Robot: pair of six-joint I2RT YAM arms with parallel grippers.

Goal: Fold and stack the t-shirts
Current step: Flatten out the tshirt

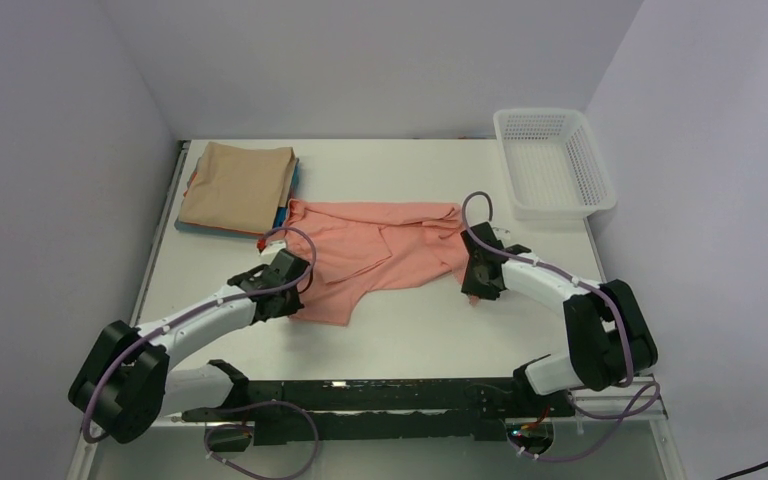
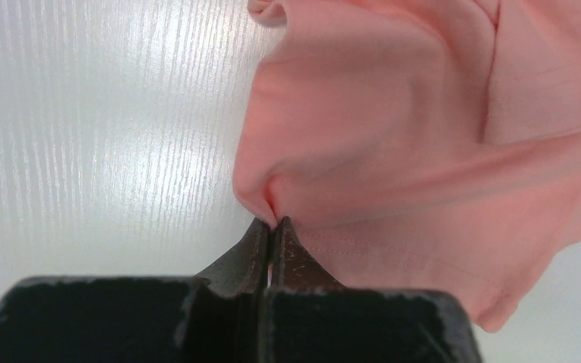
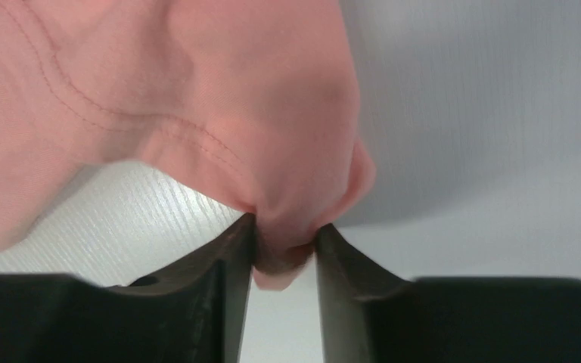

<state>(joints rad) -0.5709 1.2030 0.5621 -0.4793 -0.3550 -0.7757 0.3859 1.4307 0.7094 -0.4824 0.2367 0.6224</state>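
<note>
White desk (image 1: 420,330) – a salmon-pink t-shirt (image 1: 380,250) is laid crumpled, one edge pinched by the left gripper (image 2: 271,224), jaws pressed together, a bunch between the right gripper's closing jaws, still partly apart.

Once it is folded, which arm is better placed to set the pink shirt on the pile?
Probably left: the left end effector, shut on the salmon-pink t-shirt, is much nearer the tan-topped pile; the right end effector is just closing on the shirt's opposite side.

Lower shirts (image 1: 282,214) hidden under tan shirt (image 1: 238,185), edges only. In wrist views pink shirt (image 2: 393,113) was cropped; pinched fold concealed inside left gripper (image 2: 271,223).
</note>
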